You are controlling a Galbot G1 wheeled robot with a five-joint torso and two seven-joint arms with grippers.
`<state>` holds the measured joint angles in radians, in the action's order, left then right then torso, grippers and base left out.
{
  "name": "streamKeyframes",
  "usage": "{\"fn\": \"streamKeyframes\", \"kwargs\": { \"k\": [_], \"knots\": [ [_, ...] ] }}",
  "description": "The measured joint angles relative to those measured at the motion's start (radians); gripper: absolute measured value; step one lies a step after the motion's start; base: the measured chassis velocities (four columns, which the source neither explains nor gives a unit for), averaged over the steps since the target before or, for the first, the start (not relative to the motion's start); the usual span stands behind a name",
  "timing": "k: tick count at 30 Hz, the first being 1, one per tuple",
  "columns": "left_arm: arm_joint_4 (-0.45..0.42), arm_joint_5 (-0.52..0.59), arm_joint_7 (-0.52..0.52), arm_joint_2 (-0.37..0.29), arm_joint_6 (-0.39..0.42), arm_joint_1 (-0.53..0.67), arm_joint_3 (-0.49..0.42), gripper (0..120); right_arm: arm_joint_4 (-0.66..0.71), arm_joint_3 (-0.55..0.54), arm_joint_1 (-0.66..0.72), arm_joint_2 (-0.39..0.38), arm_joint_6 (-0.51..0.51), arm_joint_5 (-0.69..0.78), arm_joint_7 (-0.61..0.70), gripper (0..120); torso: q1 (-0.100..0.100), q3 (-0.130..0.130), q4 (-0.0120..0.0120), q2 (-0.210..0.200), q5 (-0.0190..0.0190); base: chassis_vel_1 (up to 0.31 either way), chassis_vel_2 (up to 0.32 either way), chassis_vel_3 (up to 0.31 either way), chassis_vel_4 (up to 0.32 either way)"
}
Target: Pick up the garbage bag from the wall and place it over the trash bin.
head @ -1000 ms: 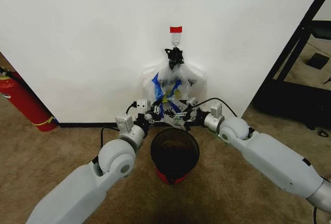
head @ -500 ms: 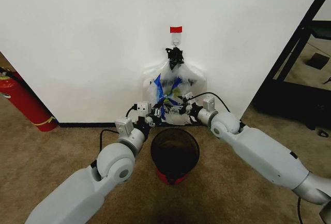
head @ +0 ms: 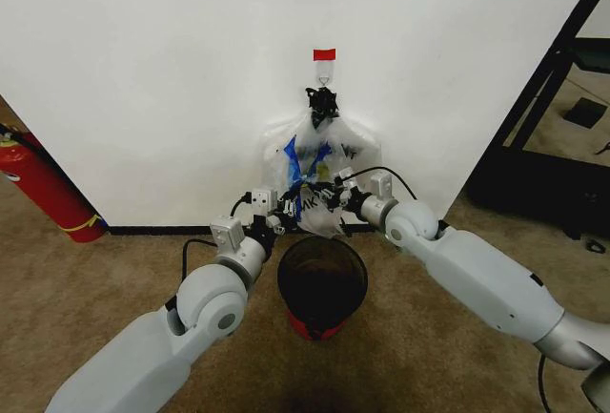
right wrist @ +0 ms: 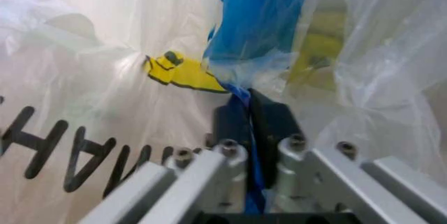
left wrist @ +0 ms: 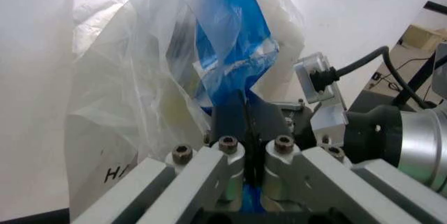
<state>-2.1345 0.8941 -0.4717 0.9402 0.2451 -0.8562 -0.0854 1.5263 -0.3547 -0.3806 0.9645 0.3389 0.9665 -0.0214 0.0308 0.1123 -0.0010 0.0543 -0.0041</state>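
Crinkly whitish film with blue print, the garbage bag (head: pixel 322 170), hangs by its knotted top from a hook under a red tape strip (head: pixel 324 54) on the wall (head: pixel 172 79), directly above the trash bin (head: pixel 322 284) on the carpet. Lifting it free calls for both grips to rise together so the knot clears the hook without tearing the thin plastic. Left gripper (left wrist: pixel 246 130), at the bag's lower left, has its pads pressed together on a blue fold. Right gripper (right wrist: pixel 246 122), at the lower right, is likewise closed on blue film, though how much plastic it holds is hard to judge.
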Motion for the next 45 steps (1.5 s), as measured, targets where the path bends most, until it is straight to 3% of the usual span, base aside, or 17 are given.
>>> {"fn": "streamKeyframes", "kwargs": {
  "k": [5, 11, 18, 22, 33, 35, 39, 45],
  "knots": [
    [0.003, 0.000, 0.000, -0.001, -0.001, -0.002, 0.003, 0, 0.014, 0.016, -0.011, -0.007, -0.001, 0.011, 0.011, 0, 0.000, 0.000, 0.0002, 0.000, -0.0001, 0.000, 0.000, 0.000, 0.000],
    [0.018, -0.014, 0.003, 0.005, -0.011, -0.008, 0.009, 0, 0.109, 0.102, -0.111, -0.052, -0.071, 0.064, 0.005, 0, 0.000, 0.000, 0.0001, 0.000, 0.0001, 0.000, 0.000, 0.000, 0.000],
    [0.036, -0.019, 0.004, 0.017, -0.020, -0.011, 0.020, 0, 0.321, 0.398, -0.386, -0.150, -0.187, 0.178, -0.064, 0, 0.000, 0.000, -0.0004, 0.000, 0.0001, 0.000, 0.000, 0.000, 0.000],
    [0.039, -0.018, 0.004, 0.021, -0.021, -0.008, 0.025, 0, 0.372, 0.490, -0.515, -0.170, -0.260, 0.230, -0.116, 0, 0.000, 0.000, -0.0004, 0.000, 0.0002, 0.000, 0.000, 0.000, 0.000],
    [-0.007, -0.013, -0.002, 0.010, -0.025, -0.074, 0.067, 0, 0.484, 0.710, -0.792, -0.076, -0.329, 0.277, -0.192, 0, 0.000, 0.000, 0.0003, 0.000, 0.0002, 0.000, 0.000, 0.000, 0.000],
    [-0.039, -0.013, -0.003, -0.004, -0.025, -0.104, 0.078, 0, 0.511, 0.752, -0.862, -0.063, -0.341, 0.253, -0.222, 0, 0.000, 0.000, -0.0007, 0.000, -0.0002, 0.000, 0.000, 0.000, 0.000],
    [-0.113, -0.019, -0.007, -0.025, -0.025, -0.197, 0.127, 0, 0.549, 0.764, -0.932, -0.062, -0.357, 0.205, -0.265, 0, 0.000, 0.000, 0.0010, 0.000, -0.0001, 0.000, 0.000, 0.000, 0.000],
    [-0.150, -0.037, -0.010, -0.047, -0.024, -0.263, 0.144, 0, 0.598, 0.800, -1.025, -0.069, -0.367, 0.168, -0.293, 0, 0.000, 0.000, -0.0004, 0.000, -0.0001, 0.000, 0.000, 0.000, 0.000]
  ]
}}
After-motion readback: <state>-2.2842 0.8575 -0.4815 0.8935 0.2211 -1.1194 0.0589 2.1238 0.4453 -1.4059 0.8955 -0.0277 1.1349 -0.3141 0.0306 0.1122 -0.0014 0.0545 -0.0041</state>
